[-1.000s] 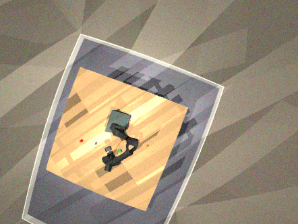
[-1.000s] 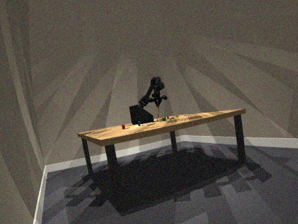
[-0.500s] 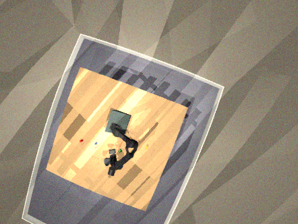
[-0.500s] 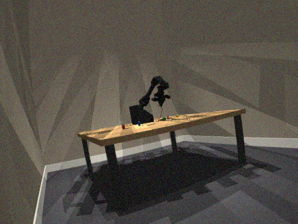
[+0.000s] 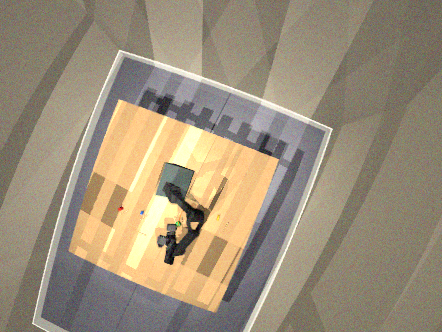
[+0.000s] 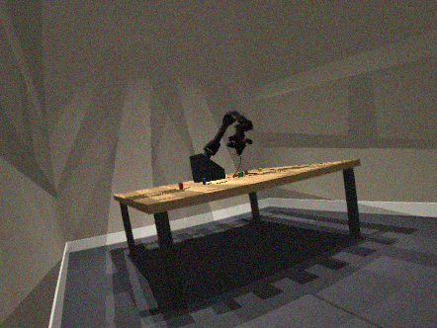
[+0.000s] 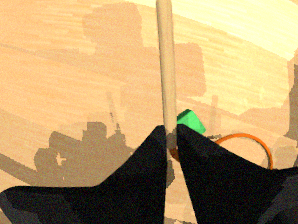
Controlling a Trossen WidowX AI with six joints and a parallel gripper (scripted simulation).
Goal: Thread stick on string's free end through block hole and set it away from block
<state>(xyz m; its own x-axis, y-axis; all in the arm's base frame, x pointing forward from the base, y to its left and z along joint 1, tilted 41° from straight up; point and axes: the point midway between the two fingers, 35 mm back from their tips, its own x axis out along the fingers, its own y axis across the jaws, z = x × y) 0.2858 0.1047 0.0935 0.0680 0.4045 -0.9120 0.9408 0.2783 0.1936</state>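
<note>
My gripper [image 6: 239, 151] [image 7: 169, 132] is shut on the pale wooden stick [image 7: 167, 70], high above the table [image 5: 210, 295] [image 6: 148, 203]. In the wrist view the stick runs from the fingertips up past the top edge of the frame. A brown-orange end shows just below the fingertips. The orange string [image 7: 240, 134] curves out to the right behind the right finger; in the exterior view it hangs in a bend [image 6: 240, 162] from the gripper to the table. I cannot make out the holed block or the round button for certain in these views.
A green cube [image 5: 178, 223] [image 6: 240, 174] [image 7: 191, 122] lies below the gripper. A blue piece [image 5: 142, 212] [image 6: 204, 181], a red piece [image 5: 120, 208] [image 6: 181, 186] and a yellow piece [image 5: 218, 217] [image 6: 260, 170] lie on the table. The arm's dark base [image 5: 175, 175] [image 6: 205, 170] stands behind.
</note>
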